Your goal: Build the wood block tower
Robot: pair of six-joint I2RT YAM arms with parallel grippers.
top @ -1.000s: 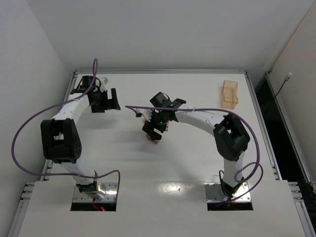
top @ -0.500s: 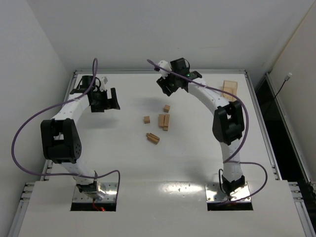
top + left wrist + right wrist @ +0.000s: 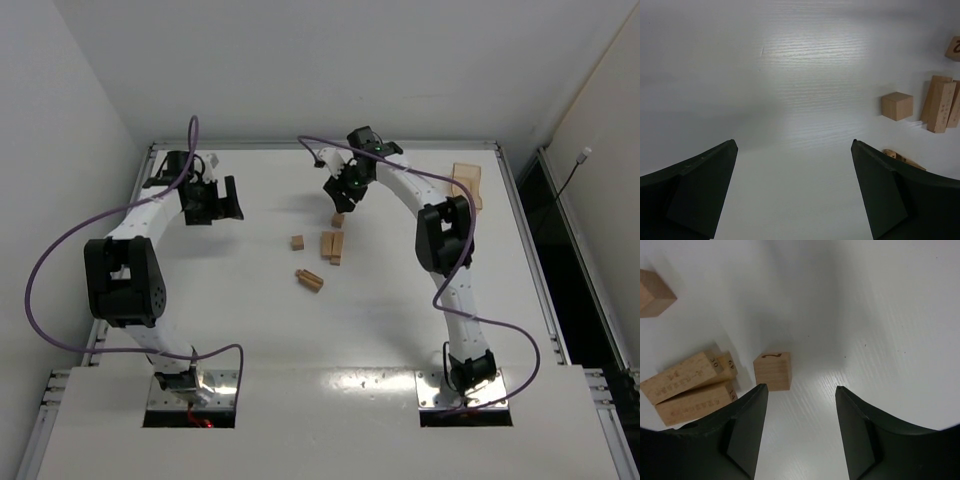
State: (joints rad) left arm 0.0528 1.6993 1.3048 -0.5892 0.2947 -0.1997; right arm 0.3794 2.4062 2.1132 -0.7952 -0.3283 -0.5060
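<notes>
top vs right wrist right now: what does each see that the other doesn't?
Only top: the tray, the left end effector, open and well away from the blocks, and a fourth block lying skewed, nearest the bases.
Only right wrist: the curly mark on one cube's top face and the print on the bars.
Both: the marked cube, the bars, the plain cube, and the right end effector, open and empty.

I see, mid-frame on table [image 3: 250, 320]: upper cube [image 3: 338, 219] just above bar group [image 3: 332, 246], left cube [image 3: 297, 241] to its left, lone bar [image 3: 310, 280] below; tray [image 3: 468, 186] upper rt.
</notes>
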